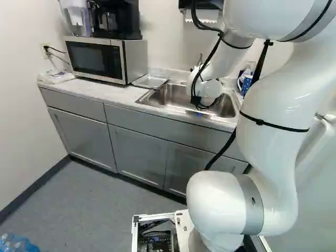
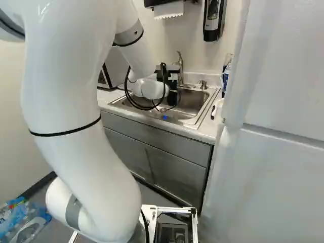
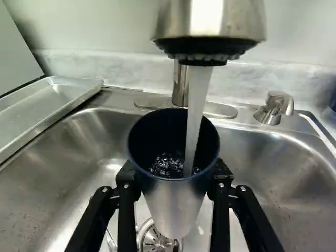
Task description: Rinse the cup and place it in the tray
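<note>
In the right base view my gripper point(image 2: 172, 90) is over the sink point(image 2: 190, 112), partly behind wrist cables. Seen from the wrist, both fingers of the gripper point(image 3: 175, 179) press on opposite sides of a cup point(image 3: 173, 202), which has a dark blue rim and interior and a silvery lower body. The cup stands mouth up beneath the faucet head point(image 3: 210, 26). Water point(image 3: 194, 118) streams into it, and bubbling water shows inside. A shallow metal tray point(image 3: 50, 107) rests on the counter beside the sink; the left base view also shows this tray point(image 1: 150, 81).
A faucet handle point(image 3: 274, 107) stands behind the sink. The microwave point(image 1: 105, 59) is beside the tray, with a coffee maker point(image 1: 116, 21) on top. A blue patterned mug point(image 1: 245, 83) is at the sink's other side. A large white appliance point(image 2: 273, 152) stands right of the counter.
</note>
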Controlling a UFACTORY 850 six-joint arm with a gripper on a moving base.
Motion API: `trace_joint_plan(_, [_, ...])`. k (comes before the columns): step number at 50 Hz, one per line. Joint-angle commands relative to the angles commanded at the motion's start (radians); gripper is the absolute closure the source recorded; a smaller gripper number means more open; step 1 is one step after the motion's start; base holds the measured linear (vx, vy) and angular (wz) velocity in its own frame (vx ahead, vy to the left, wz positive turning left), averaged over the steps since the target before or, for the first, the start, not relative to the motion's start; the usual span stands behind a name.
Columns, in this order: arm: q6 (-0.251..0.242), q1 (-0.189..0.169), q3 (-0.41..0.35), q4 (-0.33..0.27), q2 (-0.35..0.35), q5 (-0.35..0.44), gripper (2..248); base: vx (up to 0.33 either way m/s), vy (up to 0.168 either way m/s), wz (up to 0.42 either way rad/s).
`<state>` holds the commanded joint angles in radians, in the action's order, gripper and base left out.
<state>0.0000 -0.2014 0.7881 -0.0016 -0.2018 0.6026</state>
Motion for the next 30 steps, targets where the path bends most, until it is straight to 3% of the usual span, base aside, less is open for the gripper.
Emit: trace_joint_plan(30, [0.0,0.0,0.0,0.0,0.0,0.0,124,0.0,0.0,0.0])
